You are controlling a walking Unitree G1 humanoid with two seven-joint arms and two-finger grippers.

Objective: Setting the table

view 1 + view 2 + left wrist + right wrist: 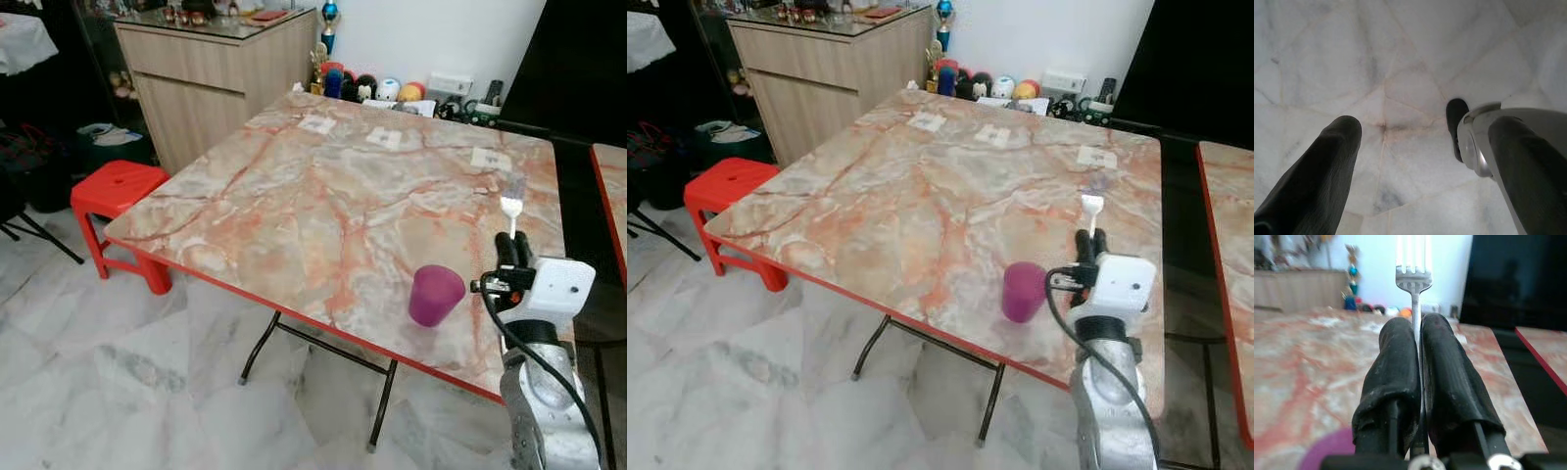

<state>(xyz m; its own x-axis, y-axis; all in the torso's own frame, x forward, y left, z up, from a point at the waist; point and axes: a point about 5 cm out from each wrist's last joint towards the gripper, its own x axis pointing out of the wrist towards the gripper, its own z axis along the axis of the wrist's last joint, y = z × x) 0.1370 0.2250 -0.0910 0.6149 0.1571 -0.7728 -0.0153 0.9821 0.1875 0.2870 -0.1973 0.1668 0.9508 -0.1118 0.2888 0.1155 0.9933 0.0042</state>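
Note:
My right gripper point(514, 243) hovers over the marble table point(294, 186) near its right front part, shut on a silver fork point(511, 204) whose tines point up and away. The right wrist view has the fork point(1414, 281) clamped between both black fingers point(1396, 367). A purple cup point(434, 294) stands on the table just left of that gripper, close to the front edge. The left gripper point(1420, 166) hangs idle over the marble floor with its fingers apart and nothing between them.
A red plastic stool point(118, 196) stands at the table's left corner. Behind it is a wooden cabinet point(216, 83). Toys and a trophy point(372, 86) line the far wall. A second red-edged table point(612, 186) begins at the right. White paper pieces point(384, 137) lie at the table's far side.

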